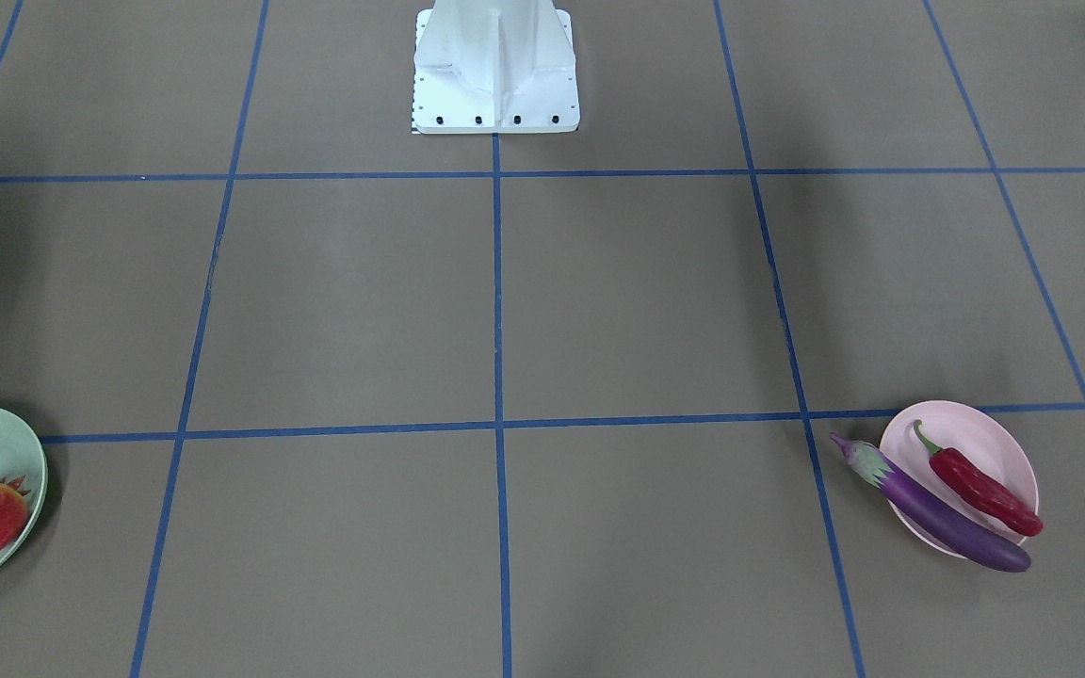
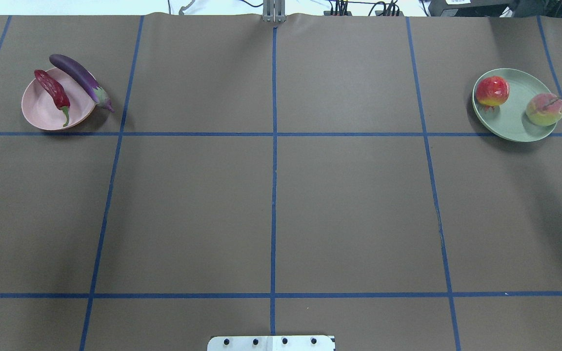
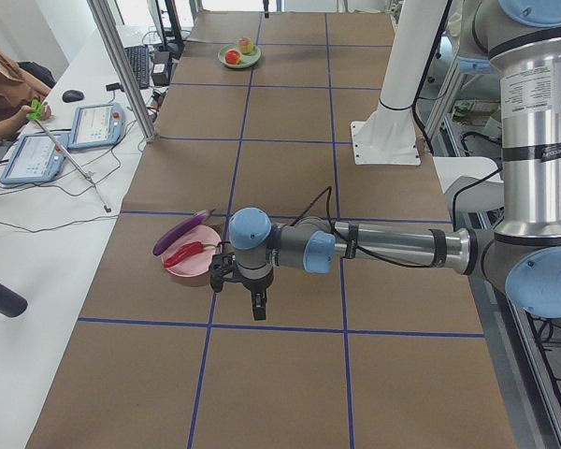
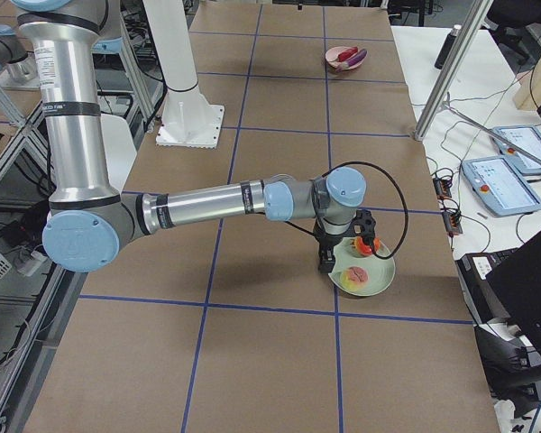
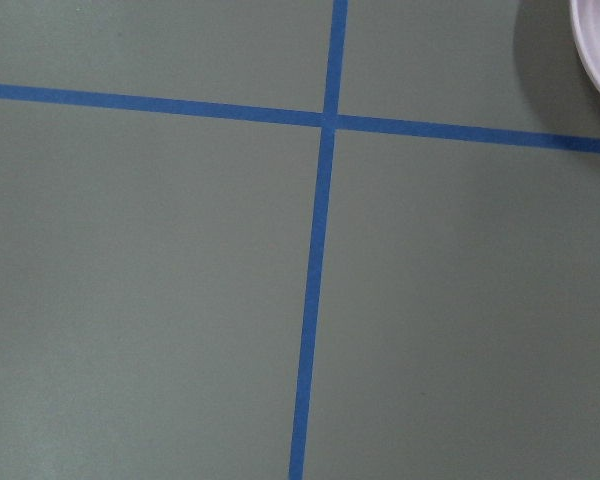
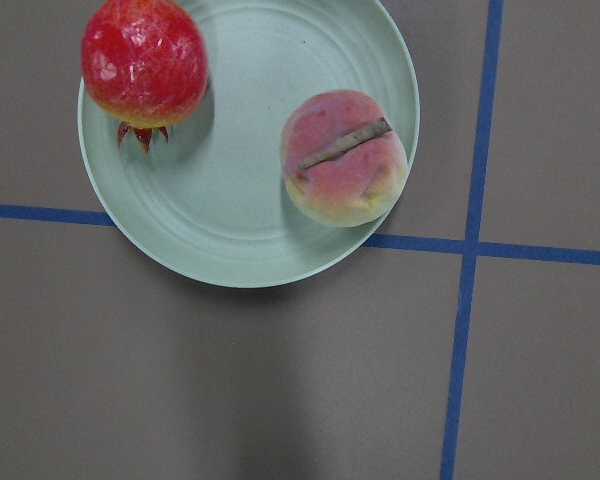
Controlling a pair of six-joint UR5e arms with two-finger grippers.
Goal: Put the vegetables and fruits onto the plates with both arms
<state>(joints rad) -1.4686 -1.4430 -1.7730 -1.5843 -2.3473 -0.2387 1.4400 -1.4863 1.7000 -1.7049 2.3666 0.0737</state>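
The purple eggplant (image 2: 80, 80) and the red chili (image 2: 54, 92) lie on the pink plate (image 2: 42, 114) at the far left of the overhead view. The eggplant rests along the rim, its cap end over the table. The pomegranate-like fruit (image 2: 491, 91) and the peach (image 2: 544, 109) sit on the mint green plate (image 2: 510, 122) at the far right. The left gripper (image 3: 252, 295) hangs beside the pink plate and shows in the exterior left view and slightly at the front view's right edge. The right gripper (image 4: 325, 262) hangs beside the green plate (image 4: 374, 280) and shows in the exterior right view and slightly at the top edge of the exterior left view. Both are open.
The white base block (image 2: 271, 342) stands at the robot's edge of the table. Blue tape lines (image 2: 273, 146) divide the brown table top into squares. Control tablets (image 3: 93, 126), an aluminium post (image 3: 122, 65) and cables lie beyond the far edge.
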